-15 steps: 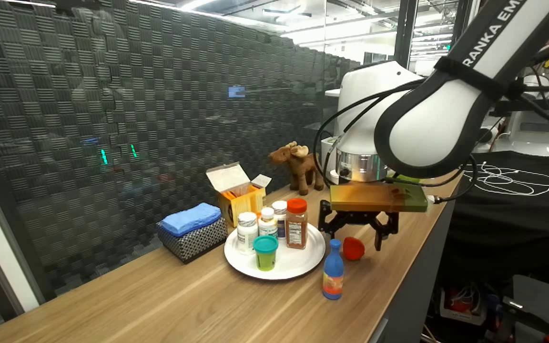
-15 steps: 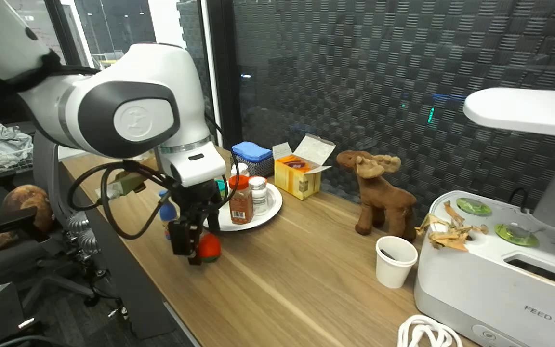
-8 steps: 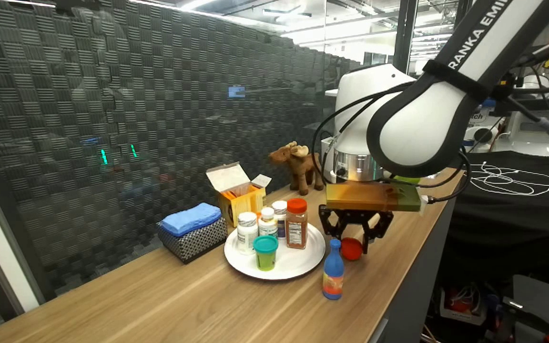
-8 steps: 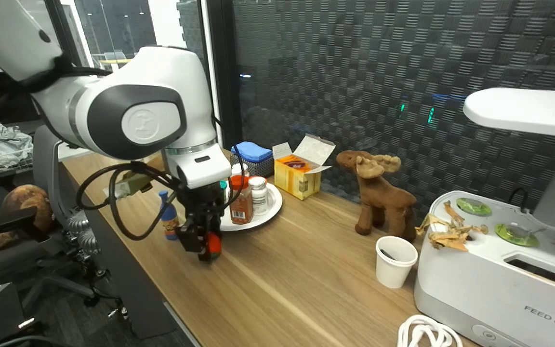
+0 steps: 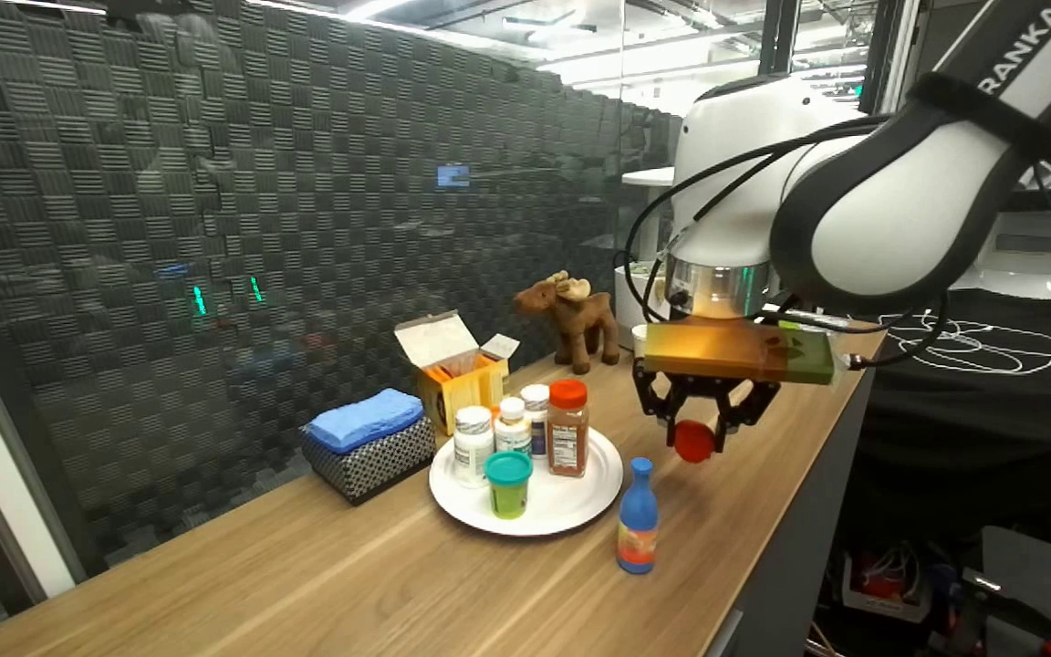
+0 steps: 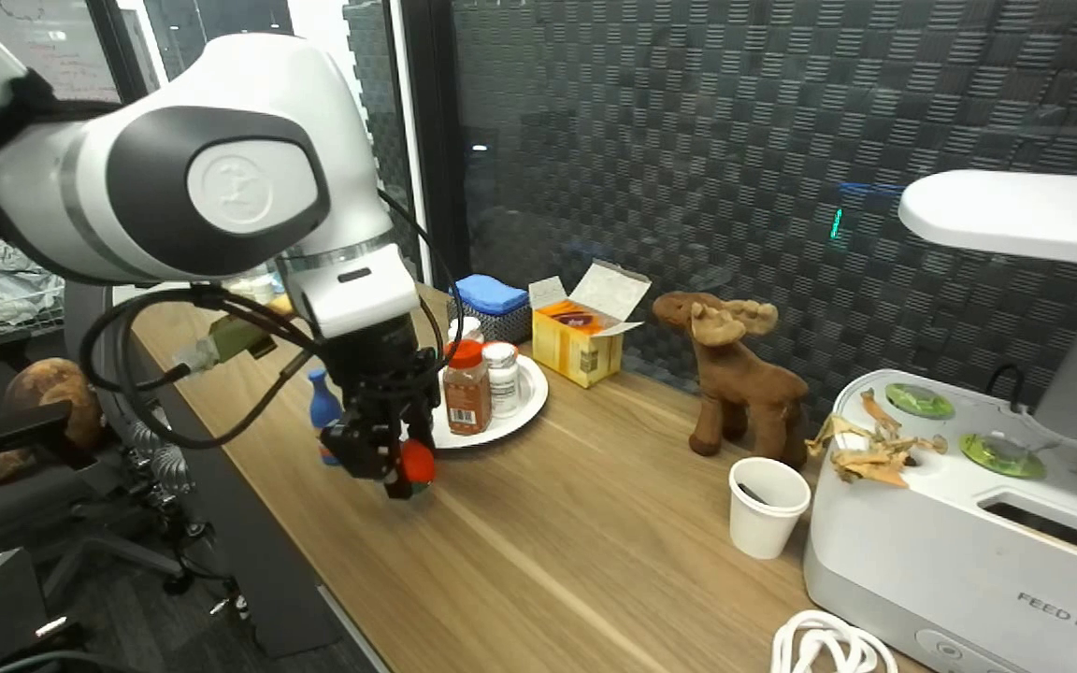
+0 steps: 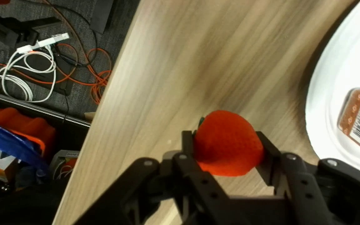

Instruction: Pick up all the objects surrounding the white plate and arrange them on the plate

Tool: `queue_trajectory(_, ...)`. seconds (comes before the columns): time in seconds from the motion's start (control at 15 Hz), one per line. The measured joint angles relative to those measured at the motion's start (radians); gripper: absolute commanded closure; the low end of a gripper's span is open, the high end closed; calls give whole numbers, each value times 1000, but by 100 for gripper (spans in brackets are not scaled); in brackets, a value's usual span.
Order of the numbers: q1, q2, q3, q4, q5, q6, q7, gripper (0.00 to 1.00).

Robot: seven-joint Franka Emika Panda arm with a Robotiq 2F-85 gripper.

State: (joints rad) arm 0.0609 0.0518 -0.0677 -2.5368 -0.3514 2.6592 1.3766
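Note:
My gripper (image 7: 225, 140) is shut on a red, strawberry-like object (image 7: 228, 147) with a bit of green at one side; both pads touch it. In an exterior view the red object (image 5: 694, 442) hangs above the table, beside the white plate (image 5: 571, 508). On that plate stand a green tub with a teal lid (image 5: 509, 488), a jar with a red-orange cap (image 5: 567, 433) and three white-capped bottles, among them a front white bottle (image 5: 473, 452). A blue bottle (image 5: 638, 525) stands upright on the wood near the plate's rim. The arm partly covers it in an exterior view.
Behind the plate are an open yellow carton (image 5: 466, 392) and a patterned box with blue cloth (image 5: 370, 443). Farther along stand a plush moose (image 6: 744, 374), a paper cup (image 6: 768, 509) and a white appliance (image 6: 959, 561). The table edge (image 7: 105, 103) runs close by the gripper.
My gripper has come down around the red object, closed on it and raised it off the table, drifting away from the blue bottle. The things on the plate have not moved.

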Motion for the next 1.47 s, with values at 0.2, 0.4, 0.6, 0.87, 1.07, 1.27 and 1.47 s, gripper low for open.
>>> queue_trajectory(0.2,0,-21,17,8,-31,10,96,76)
queue_trajectory(0.4,4,-4,49,28,-31,23,153,76)
queue_trajectory(0.6,17,36,71,55,-31,38,187,76)
queue_trajectory(0.87,46,83,75,96,-31,59,213,76)
queue_trajectory(1.07,63,98,74,119,-31,76,223,76)
queue_trajectory(1.27,77,105,74,126,-31,89,224,76)
queue_trajectory(1.47,90,116,75,126,-18,103,222,76)
